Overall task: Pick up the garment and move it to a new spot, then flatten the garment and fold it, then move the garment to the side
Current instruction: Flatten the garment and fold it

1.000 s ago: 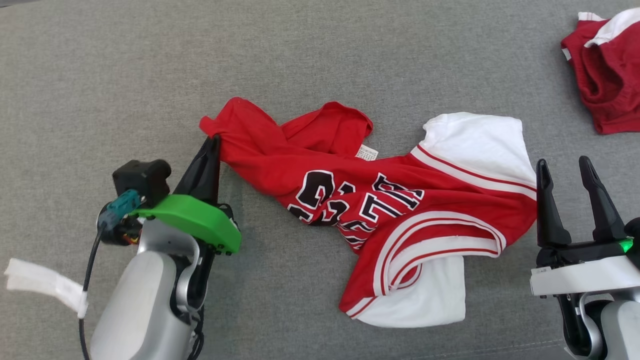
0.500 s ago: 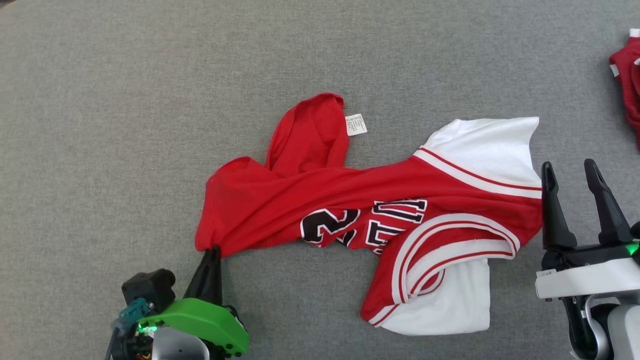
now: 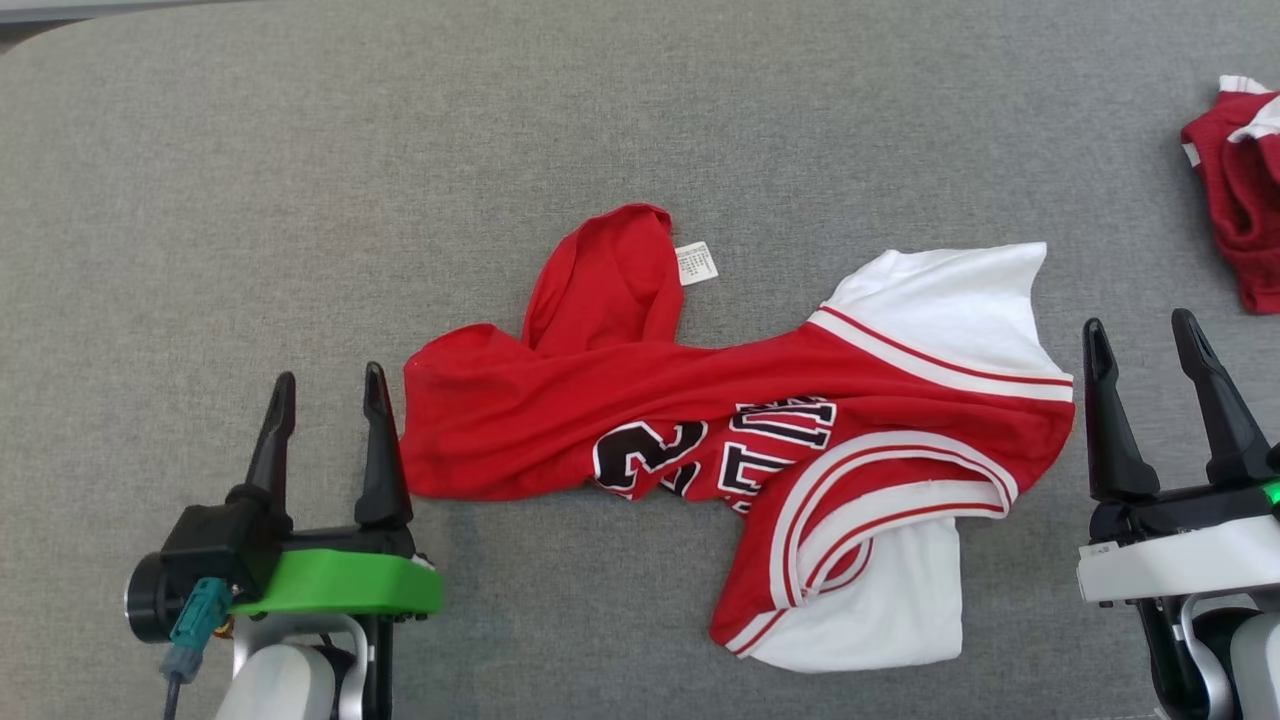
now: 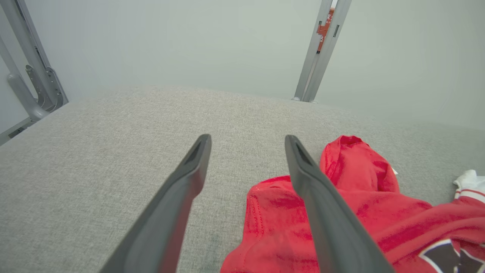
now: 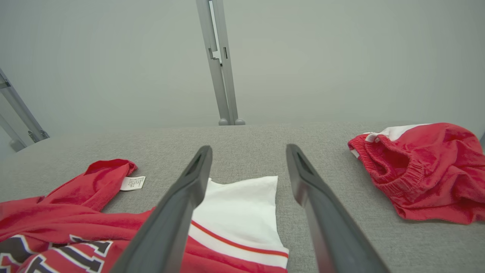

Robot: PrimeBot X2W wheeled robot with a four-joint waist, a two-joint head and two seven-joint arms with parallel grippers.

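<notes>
Grey cloth surface (image 3: pixel 250 200), crumpled red-and-white jersey (image 3: pixel 560 440) at centre, red shorts (image 3: pixel 1240 200) far right, left jaws wide apart, empty, beside jersey's edge, right jaws spread, empty

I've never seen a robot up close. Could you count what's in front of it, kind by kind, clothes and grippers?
red-and-white jersey: 1
red shorts: 1
grippers: 2, the left gripper and the right gripper
Total: 4

The garment (image 3: pixel 600 440) is coloured red, with white sleeves edged in red stripes and black lettering outlined in white. The surface (image 3: pixel 300 200) under it is grey. To the right of the garment, a crumpled cloth (image 3: pixel 1240 190) is coloured darker red, trimmed white.
</notes>
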